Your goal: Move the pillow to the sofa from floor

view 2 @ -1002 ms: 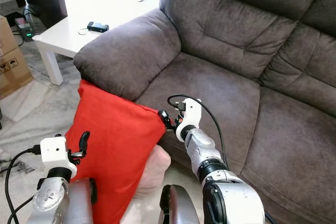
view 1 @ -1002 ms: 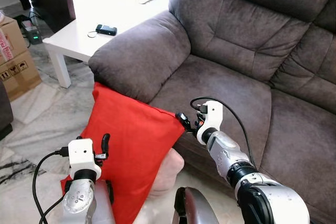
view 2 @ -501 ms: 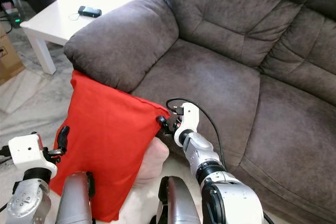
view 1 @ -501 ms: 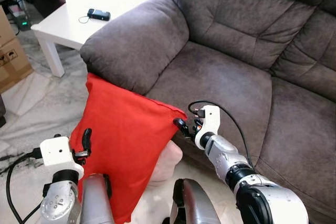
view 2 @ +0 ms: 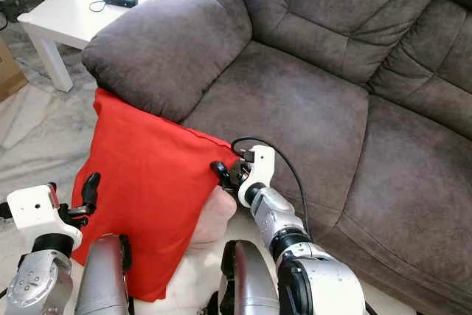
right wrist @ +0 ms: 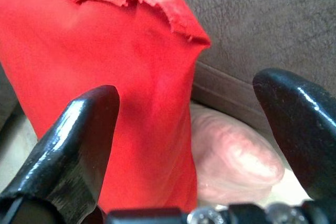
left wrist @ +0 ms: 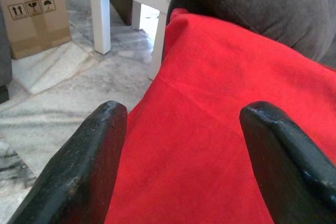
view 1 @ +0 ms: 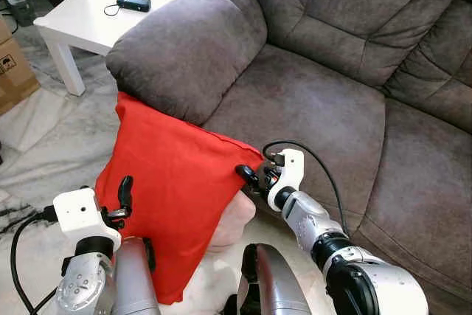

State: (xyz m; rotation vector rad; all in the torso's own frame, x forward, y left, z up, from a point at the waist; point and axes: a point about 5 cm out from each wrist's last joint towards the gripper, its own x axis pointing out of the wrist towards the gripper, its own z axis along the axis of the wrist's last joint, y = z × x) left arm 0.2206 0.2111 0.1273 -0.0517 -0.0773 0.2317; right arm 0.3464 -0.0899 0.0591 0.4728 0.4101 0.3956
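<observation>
Pillow [view 1: 173, 182] leans on sofa [view 1: 310, 86] between 2 open claws.

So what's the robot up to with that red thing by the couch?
It is going after a red pillow that stands on the floor, leaning against the sofa arm. The right gripper is at the pillow's upper corner, fingers open around it, and the left gripper is at its other edge, also open. Nothing is lifted yet.

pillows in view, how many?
2. The red pillow leans against the sofa front below the armrest; a pink pillow lies on the floor behind it, mostly hidden. More may be hidden.
</observation>
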